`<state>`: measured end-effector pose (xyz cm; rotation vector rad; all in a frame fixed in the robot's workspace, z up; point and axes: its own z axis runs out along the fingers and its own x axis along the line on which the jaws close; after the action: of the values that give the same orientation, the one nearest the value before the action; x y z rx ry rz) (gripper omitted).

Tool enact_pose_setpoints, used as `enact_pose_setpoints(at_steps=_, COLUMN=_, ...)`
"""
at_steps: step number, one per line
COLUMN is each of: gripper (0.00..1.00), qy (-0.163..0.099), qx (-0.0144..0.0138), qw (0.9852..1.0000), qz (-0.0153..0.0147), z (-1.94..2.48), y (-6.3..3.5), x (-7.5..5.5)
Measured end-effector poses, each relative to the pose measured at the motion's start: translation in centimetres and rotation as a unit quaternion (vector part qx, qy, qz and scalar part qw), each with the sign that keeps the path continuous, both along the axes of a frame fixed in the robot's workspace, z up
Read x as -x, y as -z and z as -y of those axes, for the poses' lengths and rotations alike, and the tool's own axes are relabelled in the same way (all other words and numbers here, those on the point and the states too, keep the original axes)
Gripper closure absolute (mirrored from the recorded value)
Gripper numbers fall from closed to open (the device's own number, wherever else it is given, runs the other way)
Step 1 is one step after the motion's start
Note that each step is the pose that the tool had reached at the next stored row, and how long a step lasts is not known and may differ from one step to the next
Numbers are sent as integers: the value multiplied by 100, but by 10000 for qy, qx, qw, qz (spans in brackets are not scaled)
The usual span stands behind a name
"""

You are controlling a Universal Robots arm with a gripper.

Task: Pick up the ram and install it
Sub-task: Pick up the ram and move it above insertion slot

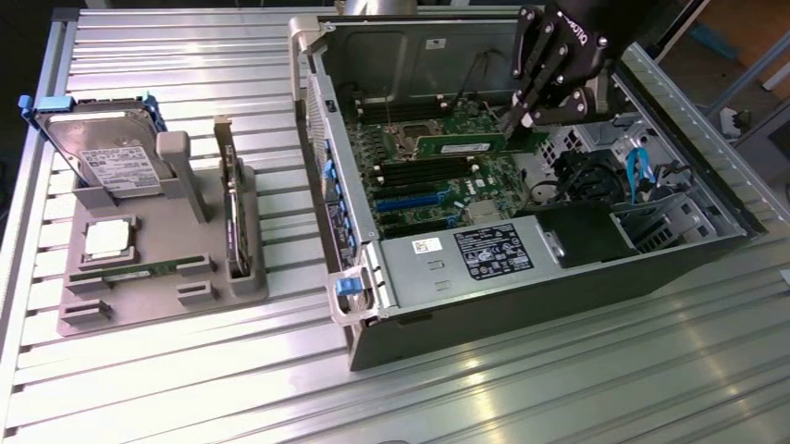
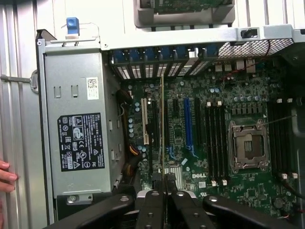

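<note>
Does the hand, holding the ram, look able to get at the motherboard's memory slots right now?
Probably yes. The computer case lies open, the hand holds the ram over the motherboard, and nothing shows between it and the memory slots; the power supply sits aside.

The gripper (image 2: 163, 192) pinches the ram (image 2: 162, 124) (seen edge-on as a thin line) over the motherboard (image 2: 248, 191), apparently clear of its slots (image 2: 215, 138); a person's hand (image 2: 5, 176) lies beside the case (image 2: 71, 62).
</note>
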<state>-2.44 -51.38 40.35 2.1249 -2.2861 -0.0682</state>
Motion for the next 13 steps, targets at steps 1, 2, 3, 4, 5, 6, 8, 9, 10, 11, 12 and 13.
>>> enact_pose_setpoints(at_steps=1, gripper=88, qy=0, qx=0, qw=10000, qz=0, z=-11, y=1, x=0)
enact_pose_setpoints(at_steps=2, gripper=88, qy=0, qx=0, qw=10000, qz=0, z=-24, y=2, x=0)
enact_pose_setpoints(at_steps=3, gripper=88, qy=0, qx=0, qw=10000, qz=0, z=-38, y=3, x=0)
enact_pose_setpoints(at_steps=4, gripper=88, qy=0, qx=0, qw=10000, qz=0, z=-60, y=4, x=0)
enact_pose_setpoints(at_steps=5, gripper=88, qy=0, qx=0, qw=10000, qz=0, z=-78, y=5, x=0)
enact_pose_setpoints(at_steps=6, gripper=88, qy=0, qx=0, qw=10000, qz=0, z=-91, y=6, x=0)
enact_pose_setpoints(at_steps=8, gripper=88, qy=0, qx=0, qw=10000, qz=0, z=-117, y=8, x=0)
enact_pose_setpoints(at_steps=9, gripper=88, qy=0, qx=0, qw=10000, qz=0, z=-130, y=9, x=0)
enact_pose_setpoints(at_steps=10, gripper=88, qy=0, qx=0, qw=10000, qz=0, z=-142, y=9, x=0)
enact_pose_setpoints(at_steps=11, gripper=88, qy=0, qx=0, qw=10000, qz=0, z=-154, y=10, x=0)
enact_pose_setpoints(at_steps=12, gripper=88, qy=0, qx=0, qw=10000, qz=0, z=-164, y=11, x=0)
enact_pose_setpoints(at_steps=13, gripper=88, qy=0, qx=0, qw=10000, qz=0, z=-176, y=11, x=0)
